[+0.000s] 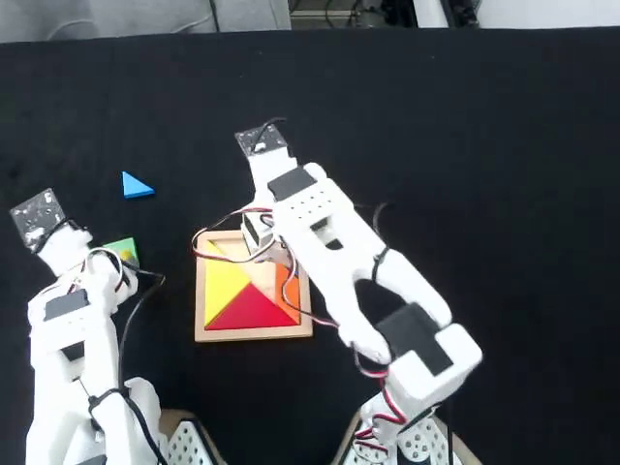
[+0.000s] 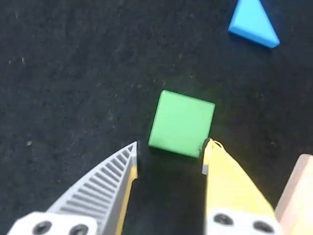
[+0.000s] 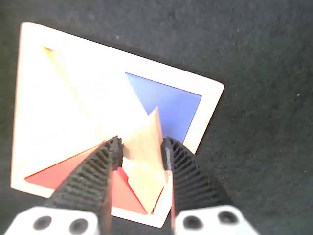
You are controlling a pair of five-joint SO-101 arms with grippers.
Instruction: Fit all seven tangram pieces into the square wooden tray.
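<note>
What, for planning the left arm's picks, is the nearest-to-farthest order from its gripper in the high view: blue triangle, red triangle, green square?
From the left gripper:
1. Green square, right between its open jaws.
2. Blue triangle, loose, farther from the arm bases.
3. Red triangle, seated in the tray, off to the side.

Black table (image 1: pixel 504 126), cables (image 1: pixel 339 12) beyond

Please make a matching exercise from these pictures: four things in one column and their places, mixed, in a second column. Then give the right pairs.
1 green square
2 blue triangle
3 red triangle
4 right gripper

A in the tray
B over the tray, shut on a pale piece
C at the tips of the open left gripper
D on the table, away from both grippers

Pairs: 1-C, 2-D, 3-A, 4-B
</note>
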